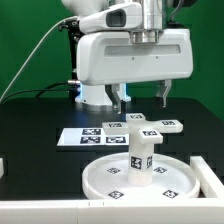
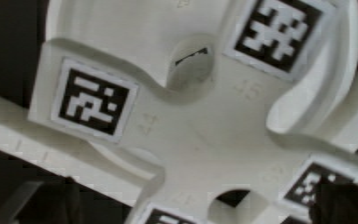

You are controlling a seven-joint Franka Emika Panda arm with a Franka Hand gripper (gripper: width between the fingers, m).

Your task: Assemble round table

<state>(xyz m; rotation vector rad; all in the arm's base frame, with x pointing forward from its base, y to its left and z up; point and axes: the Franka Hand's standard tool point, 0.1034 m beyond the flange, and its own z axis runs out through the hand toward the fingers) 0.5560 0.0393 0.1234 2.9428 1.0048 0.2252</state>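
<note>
The large round disc lies at the front of the black table. The short cylinder leg stands upright in its middle. The cross-shaped foot lies flat on top of the leg, with square tags on its arms. My gripper hangs open just above the foot, one finger to each side, holding nothing. In the wrist view the foot fills the picture, its solid centre and tags visible. My gripper is open there, with a dark fingertip at each lower corner.
The marker board lies flat at the exterior view's left of the foot. A white block stands at the disc's right, and a white ledge runs along the front edge. A green wall is behind.
</note>
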